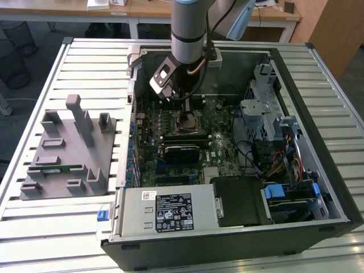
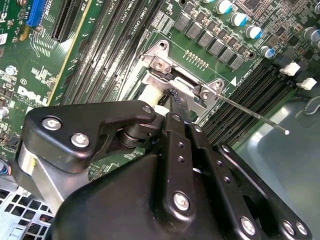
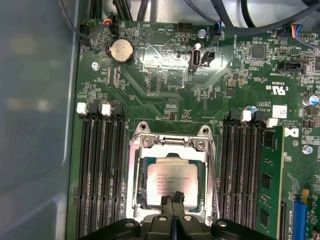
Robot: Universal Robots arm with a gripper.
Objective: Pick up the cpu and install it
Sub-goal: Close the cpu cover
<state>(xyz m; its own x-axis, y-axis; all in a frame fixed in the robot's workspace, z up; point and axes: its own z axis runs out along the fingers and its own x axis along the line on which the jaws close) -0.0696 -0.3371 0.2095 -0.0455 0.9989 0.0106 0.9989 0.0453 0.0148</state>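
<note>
1 cpu (image 3: 167,180) lies seated in the socket frame (image 3: 170,143); the gripper (image 3: 173,201), jaws pinched together and empty, perhaps presses it flat.

print | label (image 1: 173,211) on metal box (image 1: 133,213) | fine lettering on cpu (image 3: 170,180) | white markings on motherboard (image 3: 165,65)

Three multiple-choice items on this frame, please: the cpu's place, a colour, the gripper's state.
1. Where is the cpu? A on the grey tray; B in the socket on the motherboard; C lifted in the air.
2. The motherboard's colour? A green; B red; C white.
3. The gripper's fingertips? A spread wide; B closed together; C clamped round a cable.
Answers: B, it lies flat within the socket's frame; A, the board is green in both wrist views; B, the tips meet at the cpu's edge.
</note>
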